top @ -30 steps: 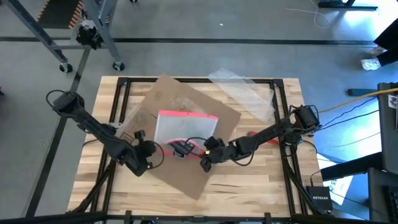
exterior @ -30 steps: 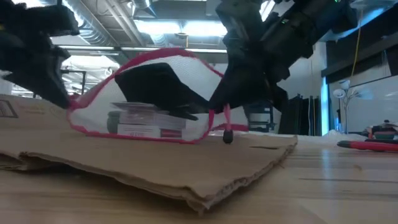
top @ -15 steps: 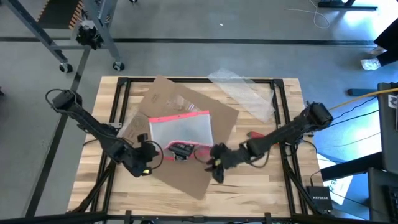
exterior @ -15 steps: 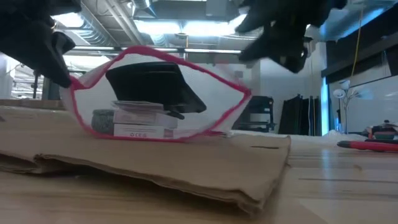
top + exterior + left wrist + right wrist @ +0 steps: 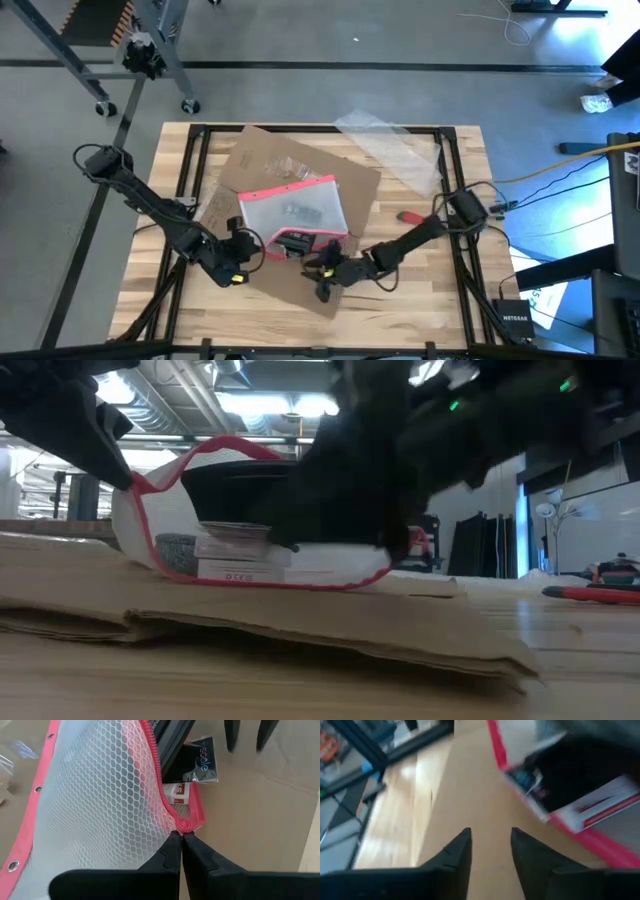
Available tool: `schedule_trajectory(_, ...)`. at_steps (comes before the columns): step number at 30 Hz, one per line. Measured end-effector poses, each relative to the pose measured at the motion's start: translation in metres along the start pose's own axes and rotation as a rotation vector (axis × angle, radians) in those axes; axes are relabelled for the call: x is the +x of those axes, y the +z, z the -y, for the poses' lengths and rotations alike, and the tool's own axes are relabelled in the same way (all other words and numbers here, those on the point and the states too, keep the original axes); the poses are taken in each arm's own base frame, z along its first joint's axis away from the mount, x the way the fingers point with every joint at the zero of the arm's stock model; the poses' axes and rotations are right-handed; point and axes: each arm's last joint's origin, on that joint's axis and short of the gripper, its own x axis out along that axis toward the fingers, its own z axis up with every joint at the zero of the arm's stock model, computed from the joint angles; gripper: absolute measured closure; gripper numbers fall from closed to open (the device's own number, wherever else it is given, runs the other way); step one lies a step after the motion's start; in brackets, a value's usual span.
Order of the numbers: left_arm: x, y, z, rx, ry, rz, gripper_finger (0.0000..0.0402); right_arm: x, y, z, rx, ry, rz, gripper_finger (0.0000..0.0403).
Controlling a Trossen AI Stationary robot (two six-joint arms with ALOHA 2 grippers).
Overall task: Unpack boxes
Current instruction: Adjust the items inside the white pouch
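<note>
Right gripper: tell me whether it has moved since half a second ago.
Yes. In the high view the right gripper has shifted left along the cardboard box, closer to the mesh pouch opening.

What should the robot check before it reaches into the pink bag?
1. Left tool pinching the pouch's pink zip edge: ok.
2. Right tool open, holding nothing: ok.
3. Pouch resting on the flattened cardboard box: ok.
4. Pouch mouth open toward the right tool: ok.
5. Small boxes inside within reach: cannot tell.
6. Red tool on the table away from both arms: not ok.
</note>
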Motion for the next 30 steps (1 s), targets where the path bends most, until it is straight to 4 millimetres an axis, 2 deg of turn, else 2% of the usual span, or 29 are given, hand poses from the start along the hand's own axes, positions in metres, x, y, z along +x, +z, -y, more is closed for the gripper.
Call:
schedule_trajectory(4, 0.0, 0.001, 0.001, -0.011, -0.004, 0.014, 0.04, 0.023, -0.002, 0.0, -0.014, -0.011, -0.07, 0.0345)
schedule_trajectory(8, 0.0, 0.004, 0.003, -0.019, -0.018, 0.036, 0.04, 0.041, 0.019, -0.001, -0.041, -0.083, 0.004, 0.0396)
schedule_trajectory(14, -0.001, 0.003, 0.003, -0.001, -0.019, 0.035, 0.04, 0.051, 0.036, 0.021, -0.079, -0.363, 0.034, 0.0388)
schedule_trajectory(18, -0.001, 0.003, 0.002, 0.004, -0.015, 0.03, 0.04, 0.051, 0.038, 0.031, -0.091, -0.454, 0.031, 0.0399)
schedule_trajectory(21, -0.001, 0.003, 0.003, 0.004, -0.016, 0.031, 0.04, 0.05, 0.039, 0.027, -0.085, -0.408, 0.01, 0.04)
schedule_trajectory(27, -0.001, 0.003, 0.003, 0.003, -0.02, 0.031, 0.04, 0.032, 0.036, -0.004, -0.12, -0.291, -0.028, 0.0401)
schedule_trajectory(30, -0.001, 0.003, 0.003, 0.003, -0.02, 0.031, 0.04, 0.031, 0.032, -0.002, -0.146, -0.337, -0.04, 0.0402)
